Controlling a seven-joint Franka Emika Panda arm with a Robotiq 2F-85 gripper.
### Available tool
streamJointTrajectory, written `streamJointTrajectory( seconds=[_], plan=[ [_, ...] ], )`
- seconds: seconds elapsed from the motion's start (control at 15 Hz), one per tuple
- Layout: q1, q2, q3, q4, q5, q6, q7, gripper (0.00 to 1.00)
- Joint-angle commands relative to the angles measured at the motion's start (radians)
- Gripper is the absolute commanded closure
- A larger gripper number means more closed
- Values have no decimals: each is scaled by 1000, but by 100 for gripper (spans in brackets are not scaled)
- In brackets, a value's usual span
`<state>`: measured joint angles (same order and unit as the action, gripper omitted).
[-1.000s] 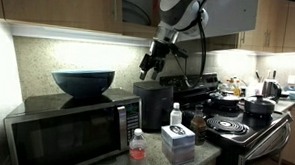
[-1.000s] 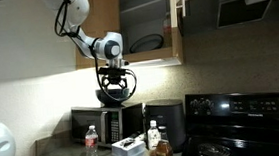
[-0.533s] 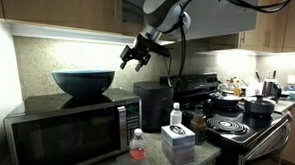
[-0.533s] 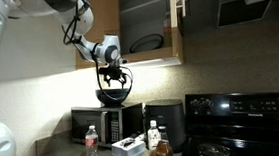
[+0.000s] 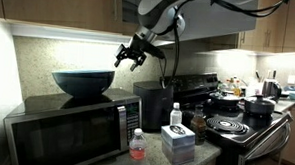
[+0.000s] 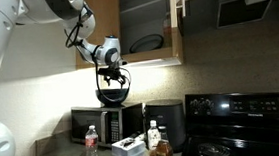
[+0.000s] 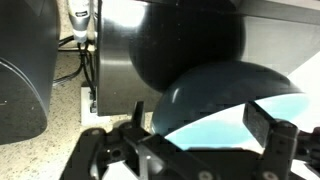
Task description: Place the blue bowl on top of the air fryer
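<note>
Bowl stands upright on top of the microwave, well apart from the air fryer, whose flat top is bare.

Exterior view, bench side: the gripper hangs in the air between fryer and bowl, just off the bowl's near rim and above it, not touching. One second ago it was over the fryer; half a second ago it was part way across; it now sits closer to the bowl. Fingers are spread apart and hold nothing. Bowl, microwave and fryer have not shifted. A bottle and a box on the bench are also unmoved.

Exterior view, cabinet side: the gripper overlaps the bowl from above; whether they touch cannot be told here. It has risen slightly since the earlier frames. Microwave and fryer are as before.

Wrist view: the bowl fills the right middle, its pale inside showing. Both fingers stand wide at the lower edge, short of the rim, nothing between them.
</note>
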<state>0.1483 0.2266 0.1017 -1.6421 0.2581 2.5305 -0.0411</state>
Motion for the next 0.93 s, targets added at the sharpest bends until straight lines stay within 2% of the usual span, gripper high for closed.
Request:
streamJointTrajectory(
  seconds=[0.0,0.27,0.6,0.67,0.73,0.87],
  plan=[
    [0,77,30,90,61,72,133,0],
    [35,173,23,177,24,142,291,0],
    [68,269,17,261,12,144,363,0],
    [72,284,17,276,11,141,369,25],
    [75,295,17,288,10,139,370,27],
    [80,310,12,309,5,141,375,40]
  ],
)
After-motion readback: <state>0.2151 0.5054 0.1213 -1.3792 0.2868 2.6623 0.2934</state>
